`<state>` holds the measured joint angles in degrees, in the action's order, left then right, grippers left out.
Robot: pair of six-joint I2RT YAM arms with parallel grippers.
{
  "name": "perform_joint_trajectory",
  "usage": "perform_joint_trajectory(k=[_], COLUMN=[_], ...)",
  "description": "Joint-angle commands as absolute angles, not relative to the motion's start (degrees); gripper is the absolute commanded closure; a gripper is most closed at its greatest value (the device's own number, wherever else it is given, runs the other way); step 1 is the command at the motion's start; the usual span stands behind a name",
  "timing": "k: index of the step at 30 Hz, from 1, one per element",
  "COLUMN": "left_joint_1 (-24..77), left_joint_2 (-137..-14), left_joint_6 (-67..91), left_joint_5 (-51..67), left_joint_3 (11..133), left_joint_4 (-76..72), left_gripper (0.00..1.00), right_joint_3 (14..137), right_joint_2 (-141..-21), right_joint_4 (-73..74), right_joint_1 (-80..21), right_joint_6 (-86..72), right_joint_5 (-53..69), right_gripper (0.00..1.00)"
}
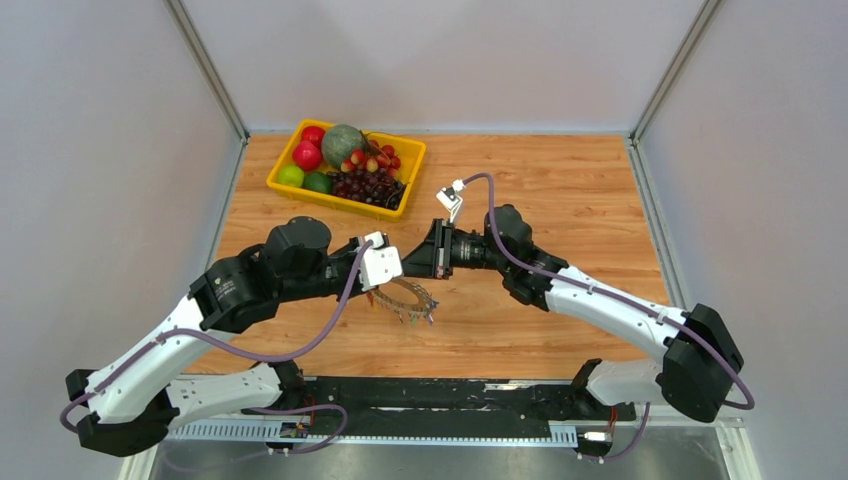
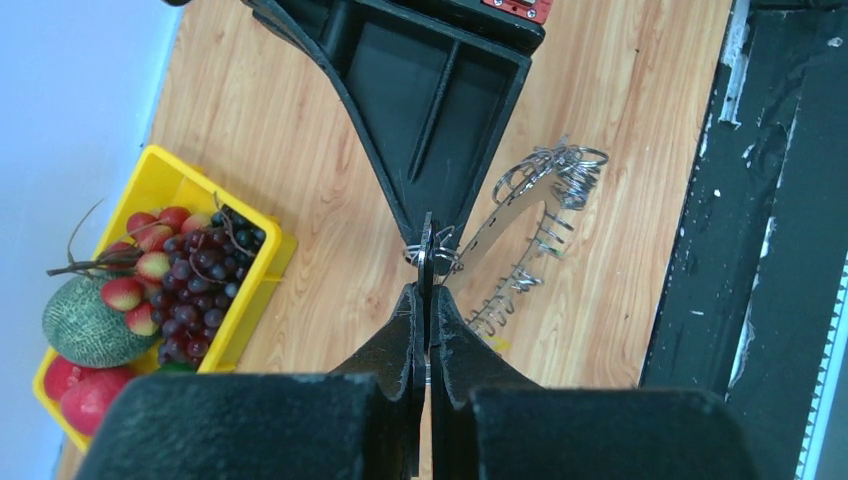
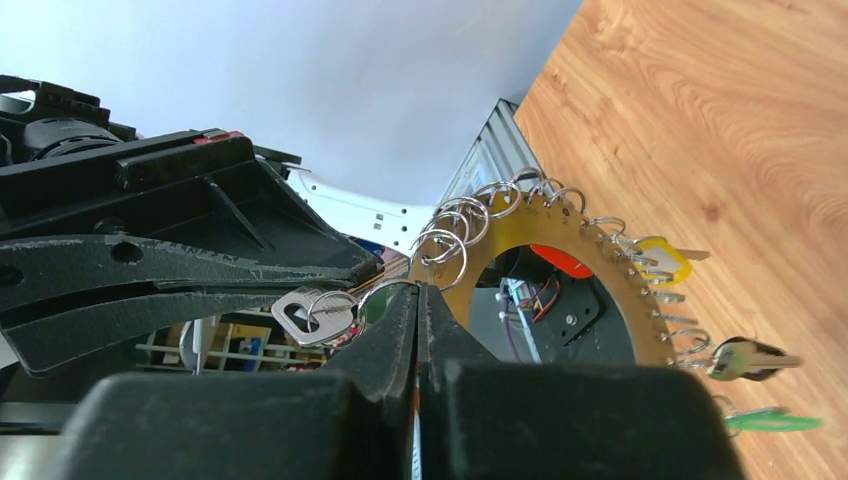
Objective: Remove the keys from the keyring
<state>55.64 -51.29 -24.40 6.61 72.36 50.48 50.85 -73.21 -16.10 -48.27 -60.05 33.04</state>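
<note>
From above, the two arms meet nose to nose over the middle of the tabletop [image 1: 560, 200]. The keyring [image 1: 405, 299] is tilted just below the meeting point, on the near side. That view is too coarse to show what each set of fingers holds.

The left wrist view shows the left gripper [image 2: 425, 295] with its fingers clenched tight on a thin metal piece seen edge-on. The right gripper's tips point straight at it, almost touching. There the keyring is seen at an angle, a narrow arch with small loops along it, slanting away to the right.

The right wrist view gives the ring's flat face, a brass-coloured band rimmed with small split rings. The keys [image 3: 662, 262] dangle on its far side: one yellow-headed, one green-headed [image 3: 775, 421], one dark-headed [image 3: 745, 357]. The right gripper [image 3: 418, 292] is clenched on the near end of the band. Opposite, the left fingers grip the band itself, and a silvery key [image 3: 303, 315] hangs on a small ring beside them. None of the views shows whether the keyring's low edge touches the tabletop.

A yellow tray [image 1: 335, 201] sits at the far left, well apart from the keyring. It holds a melon [image 1: 342, 143], red apples [image 1: 307, 155], green limes [image 1: 291, 176] and dark grapes [image 1: 372, 186].
</note>
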Motion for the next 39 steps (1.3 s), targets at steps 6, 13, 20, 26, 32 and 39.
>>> perform_joint_trajectory(k=[6, 13, 20, 26, 32, 39], left_joint_1=[56.5, 56.5, 56.5, 56.6, 56.5, 56.5], left_joint_2=[-50.2, -49.7, -49.6, -49.7, -49.9, -50.2], left_joint_6=[-25.2, -25.1, -24.8, -24.3, -24.2, -24.2], left_joint_5=[9.8, 11.6, 13.2, 13.5, 13.7, 13.5], left_joint_3=[74.2, 74.9, 75.4, 75.8, 75.8, 75.7], left_joint_4=[45.1, 45.1, 44.3, 44.3, 44.3, 44.1], left_gripper=[1.0, 1.0, 1.0, 1.0, 1.0, 1.0], right_joint_3=[50.6, 44.7, 36.6, 36.6, 38.0, 40.3], right_joint_2=[-68.3, -58.9, -52.8, -52.6, -53.3, -55.2], right_joint_4=[-13.2, -14.7, -26.1, -26.5, -27.8, -28.5], right_joint_1=[-47.6, -47.8, -47.8, -49.4, -51.0, -53.1], right_joint_6=[-41.4, -13.4, 5.5, 11.4, 12.4, 11.7], right_joint_5=[25.9, 21.9, 28.9, 32.9, 34.0, 34.1], right_gripper=[0.6, 0.57, 0.61, 0.64, 0.65, 0.65])
